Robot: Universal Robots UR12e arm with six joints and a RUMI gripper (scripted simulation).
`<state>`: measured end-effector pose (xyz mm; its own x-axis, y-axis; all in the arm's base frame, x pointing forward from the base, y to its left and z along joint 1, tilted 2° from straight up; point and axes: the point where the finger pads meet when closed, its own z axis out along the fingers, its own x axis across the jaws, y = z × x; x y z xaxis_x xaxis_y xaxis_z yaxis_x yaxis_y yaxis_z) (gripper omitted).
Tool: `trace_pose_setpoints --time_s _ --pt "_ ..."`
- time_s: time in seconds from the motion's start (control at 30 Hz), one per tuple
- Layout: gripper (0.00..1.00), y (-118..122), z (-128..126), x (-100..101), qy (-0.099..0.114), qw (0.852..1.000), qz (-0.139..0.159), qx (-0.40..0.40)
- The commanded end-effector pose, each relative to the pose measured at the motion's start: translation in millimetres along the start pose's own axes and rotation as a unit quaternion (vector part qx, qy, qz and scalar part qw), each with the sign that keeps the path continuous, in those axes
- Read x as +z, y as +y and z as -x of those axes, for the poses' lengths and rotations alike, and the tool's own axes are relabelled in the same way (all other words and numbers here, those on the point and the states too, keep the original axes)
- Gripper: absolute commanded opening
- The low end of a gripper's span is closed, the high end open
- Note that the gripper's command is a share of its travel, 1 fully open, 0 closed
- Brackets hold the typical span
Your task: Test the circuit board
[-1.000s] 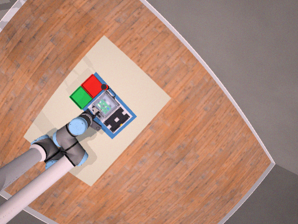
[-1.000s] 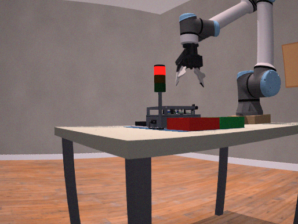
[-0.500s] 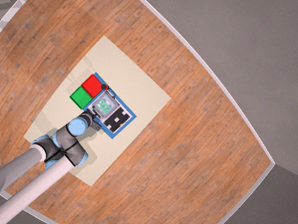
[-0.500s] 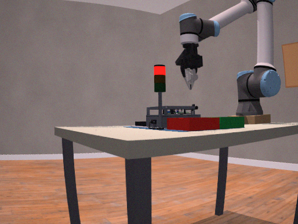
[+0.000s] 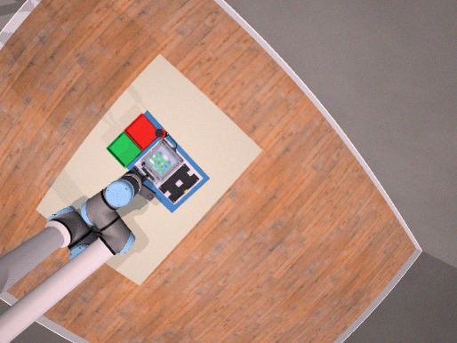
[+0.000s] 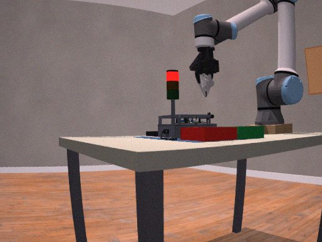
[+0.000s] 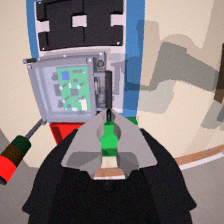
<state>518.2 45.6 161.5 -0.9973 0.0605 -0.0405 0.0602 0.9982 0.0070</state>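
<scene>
Nothing I can actually read on any of this gear, folks: no brand, no label, no number. The circuit board (image 5: 158,163) (image 7: 73,89) has small marks and parts on it (way too tiny and grainy to call any of it lettering), so I can't tell if anything's printed there. The only thing close to a sign is the stack light (image 6: 172,84) (image 7: 13,159), with its top red section lit and the other two dark, and I can't make out any wording on it.
</scene>
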Motion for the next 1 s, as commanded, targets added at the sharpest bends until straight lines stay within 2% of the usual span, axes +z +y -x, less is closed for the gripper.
trace_pose_setpoints --time_s 0.0,0.53,0.97 --pt "0.00 -0.1 0.6 -0.7 -0.001 1.000 0.000 0.000" --pt "0.00 -0.1 0.6 -1.3 -0.001 1.000 0.000 0.000" --pt "0.00 -0.1 0.6 -10.9 -0.001 1.000 0.000 0.000"
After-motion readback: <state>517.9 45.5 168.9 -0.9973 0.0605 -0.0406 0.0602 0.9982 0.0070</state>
